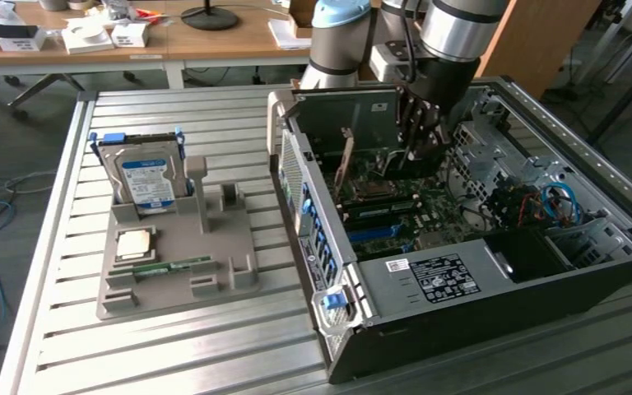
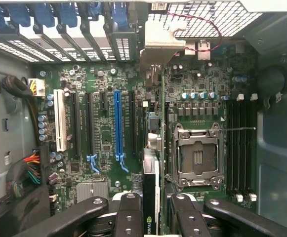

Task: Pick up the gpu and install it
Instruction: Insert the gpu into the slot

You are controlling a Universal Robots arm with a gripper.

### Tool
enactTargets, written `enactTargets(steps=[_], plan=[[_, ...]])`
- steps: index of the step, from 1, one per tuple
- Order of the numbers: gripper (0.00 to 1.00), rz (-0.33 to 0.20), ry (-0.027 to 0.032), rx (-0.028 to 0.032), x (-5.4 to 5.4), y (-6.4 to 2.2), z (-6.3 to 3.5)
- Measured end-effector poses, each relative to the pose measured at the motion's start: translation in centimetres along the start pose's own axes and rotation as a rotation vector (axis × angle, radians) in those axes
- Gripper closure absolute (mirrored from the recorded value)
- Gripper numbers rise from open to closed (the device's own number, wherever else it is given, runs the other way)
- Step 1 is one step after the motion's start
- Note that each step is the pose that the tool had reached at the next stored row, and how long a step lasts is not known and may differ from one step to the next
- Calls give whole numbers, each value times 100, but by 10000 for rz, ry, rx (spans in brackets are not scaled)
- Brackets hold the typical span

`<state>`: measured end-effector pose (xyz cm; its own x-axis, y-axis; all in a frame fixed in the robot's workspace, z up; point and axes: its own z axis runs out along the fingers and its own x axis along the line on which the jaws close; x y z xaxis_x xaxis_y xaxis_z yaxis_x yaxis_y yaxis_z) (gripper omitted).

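Observation:
The open computer case lies on its side, and my gripper reaches down into it over the green motherboard. In the wrist view my gripper is shut on the gpu, seen edge-on between the two black fingers. The card's pale metal bracket points toward the rear slot openings. It hangs above the motherboard, between a black slot and the CPU socket. The long blue slot lies beside it, uncovered.
A grey parts holder on the slatted metal table carries a silver hard drive, a processor and a memory stick. Case walls, a drive cage and cable bundles hem in the gripper.

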<state>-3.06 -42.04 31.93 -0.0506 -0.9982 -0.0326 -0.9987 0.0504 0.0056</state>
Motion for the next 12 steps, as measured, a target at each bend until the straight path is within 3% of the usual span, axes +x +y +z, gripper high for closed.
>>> enactTargets(steps=[6,12], plan=[[73,-7,-10,21,1,5,27],[73,-21,-59,62,2,12,47]])
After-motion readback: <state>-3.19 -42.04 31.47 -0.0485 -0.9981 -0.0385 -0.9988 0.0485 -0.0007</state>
